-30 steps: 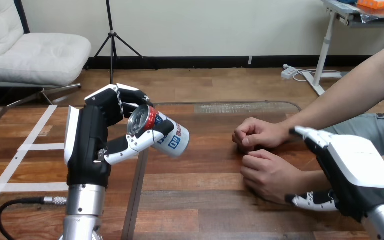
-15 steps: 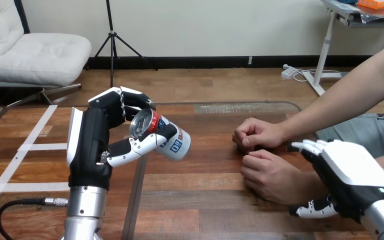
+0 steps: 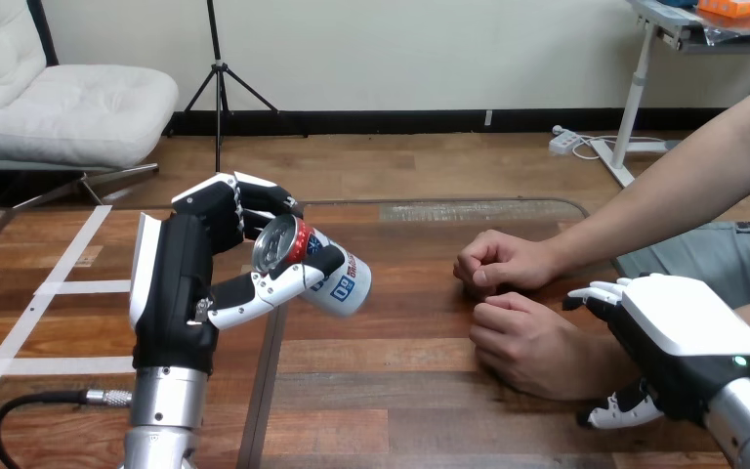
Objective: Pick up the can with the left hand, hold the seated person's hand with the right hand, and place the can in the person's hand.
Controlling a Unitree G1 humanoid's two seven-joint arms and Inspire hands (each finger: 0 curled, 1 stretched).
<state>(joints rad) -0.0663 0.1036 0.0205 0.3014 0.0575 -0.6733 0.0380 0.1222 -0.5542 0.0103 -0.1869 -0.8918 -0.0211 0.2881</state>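
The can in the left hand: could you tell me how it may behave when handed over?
The can looks smooth and round, so it may slip in the left hand, whose fingers curl round it. Held tilted, it would probably roll if dropped on the table.

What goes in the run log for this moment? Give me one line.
left hand: shut on can, tilted | right hand: open, beside person's nearer wrist | person's hands: closed, on table | handover: not done
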